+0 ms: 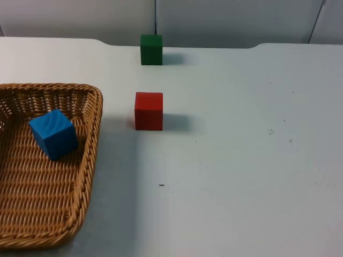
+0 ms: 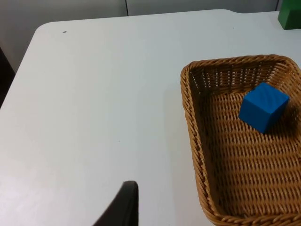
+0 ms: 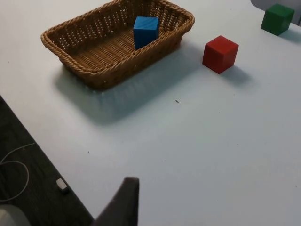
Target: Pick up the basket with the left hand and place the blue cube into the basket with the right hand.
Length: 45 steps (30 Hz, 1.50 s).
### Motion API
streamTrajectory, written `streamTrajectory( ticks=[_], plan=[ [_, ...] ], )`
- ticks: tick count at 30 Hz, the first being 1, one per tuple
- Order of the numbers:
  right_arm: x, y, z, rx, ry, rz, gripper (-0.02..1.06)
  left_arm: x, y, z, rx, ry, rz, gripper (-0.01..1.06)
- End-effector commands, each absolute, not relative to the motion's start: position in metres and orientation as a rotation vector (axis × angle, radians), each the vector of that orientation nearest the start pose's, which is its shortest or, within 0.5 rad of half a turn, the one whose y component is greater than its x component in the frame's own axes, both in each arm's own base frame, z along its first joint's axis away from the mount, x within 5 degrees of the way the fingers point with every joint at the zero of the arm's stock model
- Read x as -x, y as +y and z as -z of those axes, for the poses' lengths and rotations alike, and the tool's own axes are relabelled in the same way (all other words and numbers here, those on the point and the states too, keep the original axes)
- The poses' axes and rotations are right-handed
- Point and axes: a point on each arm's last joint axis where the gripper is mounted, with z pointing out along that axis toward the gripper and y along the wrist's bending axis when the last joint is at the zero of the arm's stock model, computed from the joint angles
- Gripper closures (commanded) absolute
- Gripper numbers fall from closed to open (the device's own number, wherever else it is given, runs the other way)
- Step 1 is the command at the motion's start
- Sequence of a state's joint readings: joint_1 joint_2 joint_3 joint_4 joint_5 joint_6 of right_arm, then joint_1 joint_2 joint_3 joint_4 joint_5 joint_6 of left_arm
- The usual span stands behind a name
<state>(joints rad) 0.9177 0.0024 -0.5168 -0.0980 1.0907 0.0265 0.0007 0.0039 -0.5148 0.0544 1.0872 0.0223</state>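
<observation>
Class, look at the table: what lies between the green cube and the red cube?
Nothing. In the top view, only bare white table separates the green cube from the red cube. The right wrist view agrees. The blue cube sits apart, inside the basket.

Picture's edge cuts off the basket (image 1: 91, 139), perhaps half.

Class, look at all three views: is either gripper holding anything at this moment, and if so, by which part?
Nothing is held. The basket sits on the table with the blue cube inside it, and no gripper touches either.
</observation>
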Motion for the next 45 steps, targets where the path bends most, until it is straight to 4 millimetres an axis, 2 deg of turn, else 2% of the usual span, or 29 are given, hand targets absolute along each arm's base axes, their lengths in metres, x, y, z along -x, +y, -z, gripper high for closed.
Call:
streamTrajectory(
  ticks=[1, 16, 21, 26, 30, 39, 45],
  plan=[
    [-0.0025, -0.0102, -0.2786, 0.901, 1.873, -0.457, 0.00, 0.0072, 0.0039, -0.2795, -0.020, 2.049, -0.066, 0.00],
    [-0.0025, -0.0102, -0.2786, 0.899, 1.874, -0.458, 0.00, 0.0072, 0.0039, -0.2795, -0.020, 2.049, -0.066, 0.00],
    [-0.0017, -0.0104, -0.2786, 0.824, 1.901, -0.411, 0.00, 0.0072, 0.0039, -0.2795, -0.020, 2.049, -0.066, 0.00],
    [0.0001, -0.0105, -0.2786, 0.655, 1.954, -0.307, 0.00, 0.0072, 0.0039, -0.2795, -0.020, 2.049, -0.066, 0.00],
    [0.0022, -0.0103, -0.2786, 0.450, 2.002, -0.179, 0.00, 0.0072, 0.0039, -0.2795, -0.020, 2.049, -0.066, 0.00],
    [0.0050, -0.0093, -0.2786, 0.165, 2.040, -0.005, 0.00, 0.0072, 0.0039, -0.2795, -0.020, 2.049, -0.066, 0.00],
    [0.0060, -0.0087, -0.2786, 0.054, 2.047, 0.063, 0.00, 0.0072, 0.0039, -0.2795, -0.020, 2.049, -0.066, 0.00]
  ],
)
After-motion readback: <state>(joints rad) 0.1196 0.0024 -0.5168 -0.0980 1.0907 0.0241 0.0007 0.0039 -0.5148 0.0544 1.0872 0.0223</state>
